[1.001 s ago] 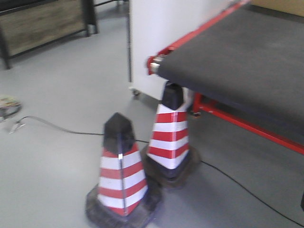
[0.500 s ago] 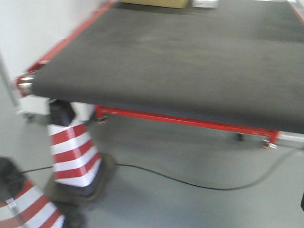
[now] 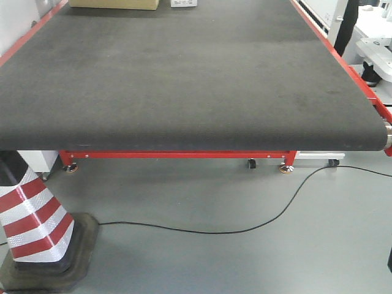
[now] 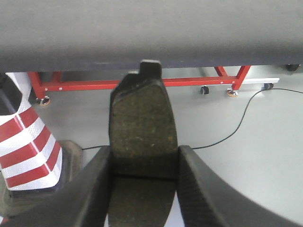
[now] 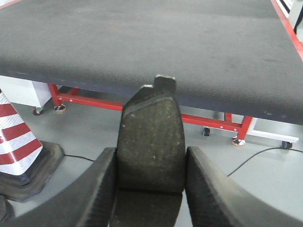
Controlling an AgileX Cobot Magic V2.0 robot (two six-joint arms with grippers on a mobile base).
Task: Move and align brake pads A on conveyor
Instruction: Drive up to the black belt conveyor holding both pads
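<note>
Faced the near end of the conveyor belt (image 3: 184,73) square on, with a red-and-white traffic cone (image 3: 33,226) on the floor at the far left beside the red frame (image 3: 177,154). Carried the left brake pad (image 4: 142,118) in the left gripper (image 4: 144,158), fingers (image 4: 97,184) clamped against its long edges, rough face toward the wrist camera and tab end aimed at the belt's rounded lip; hung short of the belt, over bare floor. Showed no pads on the belt surface, only a cardboard box (image 3: 113,3) and a small white box at the far end. Carried the right brake pad (image 5: 151,127) the same way in the right gripper (image 5: 151,156), fingers (image 5: 206,189) pinching both sides, tab just short of the lip. Left a black cable (image 3: 245,229) trailing across the floor to the right. Judged the step as bringing both pads onto the belt: called for lifting clear of the lip before reaching forward, since the tabs could catch it; then laying each pad flat, long sides parallel and ends level, and letting go only once seated on the felt.
</note>
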